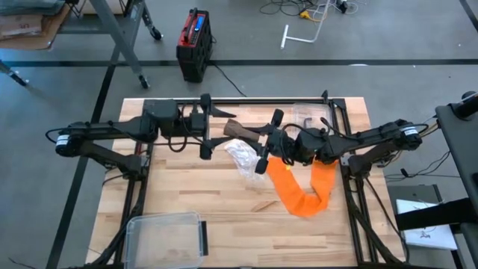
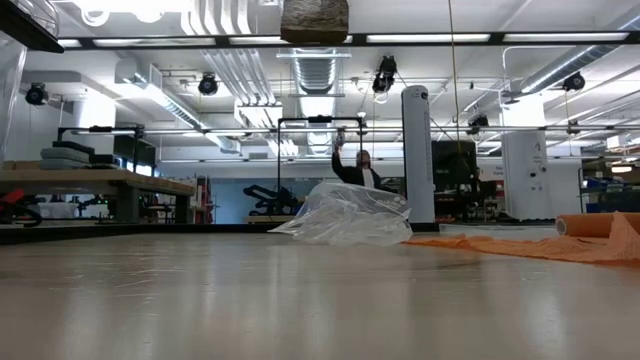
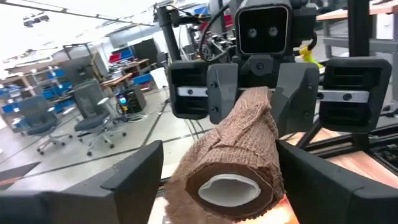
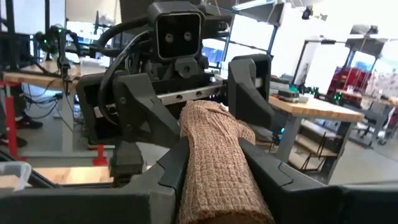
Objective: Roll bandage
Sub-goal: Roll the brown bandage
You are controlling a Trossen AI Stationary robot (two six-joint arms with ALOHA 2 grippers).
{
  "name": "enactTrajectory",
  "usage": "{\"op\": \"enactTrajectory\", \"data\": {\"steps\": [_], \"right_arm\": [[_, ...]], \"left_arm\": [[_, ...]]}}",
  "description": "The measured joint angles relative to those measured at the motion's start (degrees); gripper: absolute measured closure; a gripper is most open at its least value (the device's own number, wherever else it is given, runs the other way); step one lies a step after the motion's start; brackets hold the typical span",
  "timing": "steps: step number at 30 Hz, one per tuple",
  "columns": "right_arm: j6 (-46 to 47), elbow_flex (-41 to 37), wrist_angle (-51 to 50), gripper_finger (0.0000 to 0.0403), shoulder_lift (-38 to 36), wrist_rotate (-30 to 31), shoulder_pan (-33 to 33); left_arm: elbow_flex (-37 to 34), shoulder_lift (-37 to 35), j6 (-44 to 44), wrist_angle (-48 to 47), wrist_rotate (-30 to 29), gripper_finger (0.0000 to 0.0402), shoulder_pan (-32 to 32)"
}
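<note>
Plastic wrap on tabletop (image 1: 187, 194) beneath bandage roll (image 1: 240, 131) between both grippers.

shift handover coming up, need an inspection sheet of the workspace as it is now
surface: wooden table, bare in the middle
job's things: brown bandage roll held up between both arms; orange bandage strip lying curved on the table
clutter: crumpled clear plastic wrap; clear plastic box at the near edge
grippers: right claw shut on the roll; left claw open, fingers either side of the roll
cables: one runs from the red and black box on the floor
surroundings: workshop, person far behind
</note>
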Motion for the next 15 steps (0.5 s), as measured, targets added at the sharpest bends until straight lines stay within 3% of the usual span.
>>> {"op": "enactTrajectory", "data": {"steps": [4, 8, 15], "right_arm": [[-1.78, 0.0, 0.29, 0.0302, 0.01, 0.04, 0.13], [-1.0, 0.0, 0.03, 0.0292, 0.01, -1.41, 0.13], [13.27, 0.02, -2.14, 0.0236, -0.5, -2.21, 0.13]], "left_arm": [[0.0, 0.57, -1.42, 0.59, 0.73, 0.0149, 0.0], [0.0, 0.76, -1.96, 0.6, 3.28, 0.0213, 0.02], [-0.08, 0.05, -1.87, -0.19, 4.34, 0.0351, 0.0]]}}
